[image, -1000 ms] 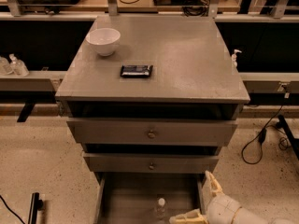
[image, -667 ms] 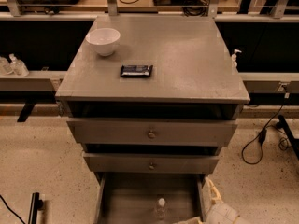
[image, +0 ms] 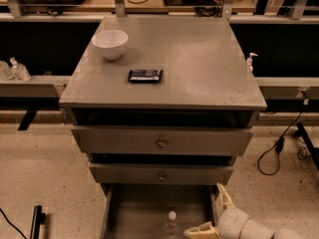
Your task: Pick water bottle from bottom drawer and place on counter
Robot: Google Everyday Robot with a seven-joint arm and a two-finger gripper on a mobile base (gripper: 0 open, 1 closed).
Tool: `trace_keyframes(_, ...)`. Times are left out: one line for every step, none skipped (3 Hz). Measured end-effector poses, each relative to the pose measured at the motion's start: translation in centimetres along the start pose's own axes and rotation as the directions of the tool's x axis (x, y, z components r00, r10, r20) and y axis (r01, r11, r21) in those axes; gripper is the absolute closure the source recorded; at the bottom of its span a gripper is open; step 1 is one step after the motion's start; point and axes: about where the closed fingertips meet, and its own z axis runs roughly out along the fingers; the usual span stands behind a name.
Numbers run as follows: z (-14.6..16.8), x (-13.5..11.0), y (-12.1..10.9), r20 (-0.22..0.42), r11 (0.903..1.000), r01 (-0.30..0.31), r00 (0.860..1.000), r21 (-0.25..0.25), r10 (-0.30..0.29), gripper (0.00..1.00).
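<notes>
Where the water bottle (image: 171,222) stands: upright on the floor of the bottom drawer (image: 142,208), straight below the middle of the front edge of the counter (image: 199,59). The drawer is pulled out, so the cap can be reached from above.
Gripper (image: 211,215): low, under the counter's front right corner, at the drawer's right wall and just beside the bottle. Its two cream fingers are spread apart and hold nothing (one points up, the other reaches toward the bottle).
Step, as I judge it: lining up for the grasp; the lift and the set-down are not yet done.
Bottle: small, clear plastic with a white screw cap; probably light and slippery, and likely to tip if nudged.
Drawer: plain grey tray with a flat floor and straight walls.
Counter: broad, square, dull grey, faintly scuffed.
White bowl (image: 109,43): round and smooth, near the back left corner.
Dark packet (image: 145,75): flat and oblong, left of the middle.
Landing spot: the right half, toward the front right corner, looks easiest.
</notes>
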Motion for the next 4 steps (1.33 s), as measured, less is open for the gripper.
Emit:
trace_keyframes(2.3, 4.5, -3.3, -0.040, 0.9941, 0.108, 0.993, -0.007, -0.108, 0.00)
trace_keyframes(3.1, 8.5, -5.0, -0.022, 0.9718, 0.236, 0.972, -0.009, -0.236, 0.00)
trace_keyframes(3.4, 8.8, -5.3, -0.017, 0.9665, 0.257, 0.966, -0.007, -0.257, 0.00)
trace_keyframes(5.2, 11.2, -4.2, -0.011, 0.9723, 0.215, 0.976, -0.093, -0.216, 0.00)
